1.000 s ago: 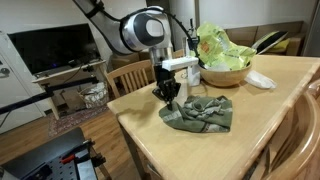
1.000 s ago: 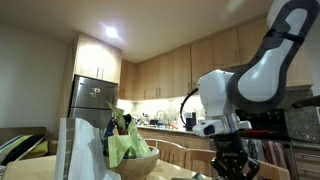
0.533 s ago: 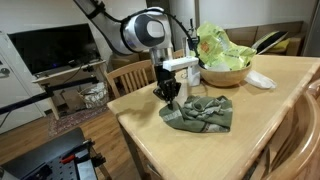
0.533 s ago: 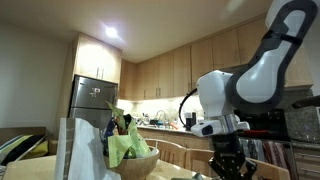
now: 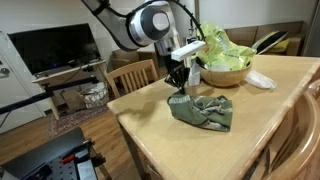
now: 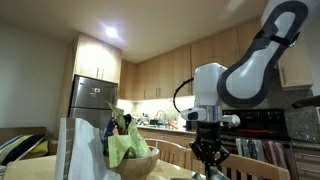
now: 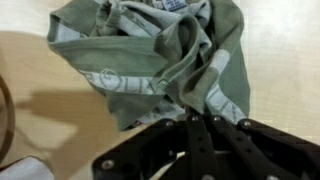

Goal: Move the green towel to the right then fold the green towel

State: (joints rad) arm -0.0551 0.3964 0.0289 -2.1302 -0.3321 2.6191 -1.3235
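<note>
The arm reaches over the counter from 11 o'clock, and the hand points straight down to the left of the wooden bowl. In the wrist view its jaws are pressed together on one edge of the green towel, and this edge is lifted. The rest of the towel lies crumpled on the counter, at 5 o'clock from the hand. Compared with one second ago, the hand is higher and nearer to the bowl, and the towel has stayed in about the same place.
</note>
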